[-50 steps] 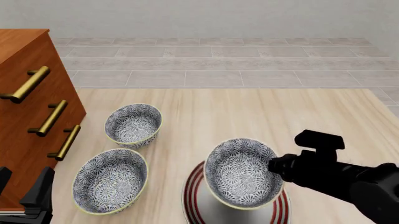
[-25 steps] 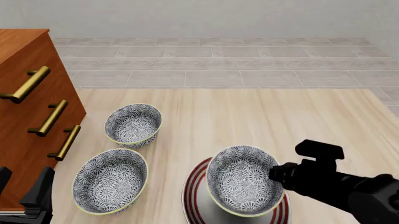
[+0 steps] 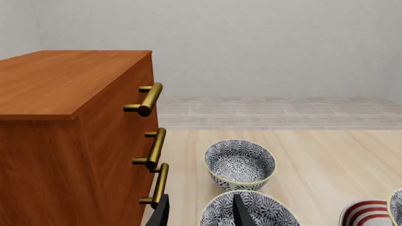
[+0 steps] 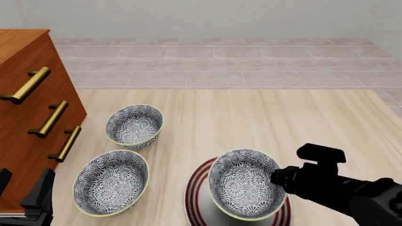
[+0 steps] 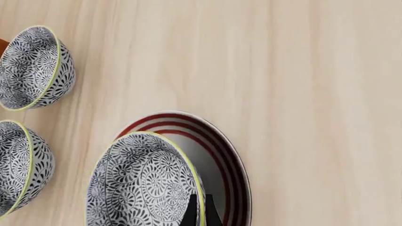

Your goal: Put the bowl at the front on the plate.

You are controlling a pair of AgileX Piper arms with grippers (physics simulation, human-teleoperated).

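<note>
The blue-and-white floral bowl (image 4: pixel 244 182) with its yellow rim is over the red-ringed white plate (image 4: pixel 196 188) at the front of the table, tilted slightly. My right gripper (image 4: pixel 275 177) is shut on the bowl's right rim. In the right wrist view the fingers (image 5: pixel 190 213) pinch the rim of the bowl (image 5: pixel 141 183) above the plate (image 5: pixel 229 160). Whether the bowl rests on the plate I cannot tell. My left gripper (image 4: pixel 22 189) hangs open and empty at the front left, beside the dresser.
Two alike bowls stand on the left, one farther back (image 4: pixel 133 125) and one nearer (image 4: pixel 111 182). A wooden dresser (image 4: pixel 25 117) with brass handles fills the left edge. In the left wrist view the open gripper (image 3: pixel 201 214) is over the nearer bowl (image 3: pixel 264 214).
The right gripper has lowered the bowl toward the plate and shifted it slightly right. In the last half second it barely moved. The left arm stayed still.
</note>
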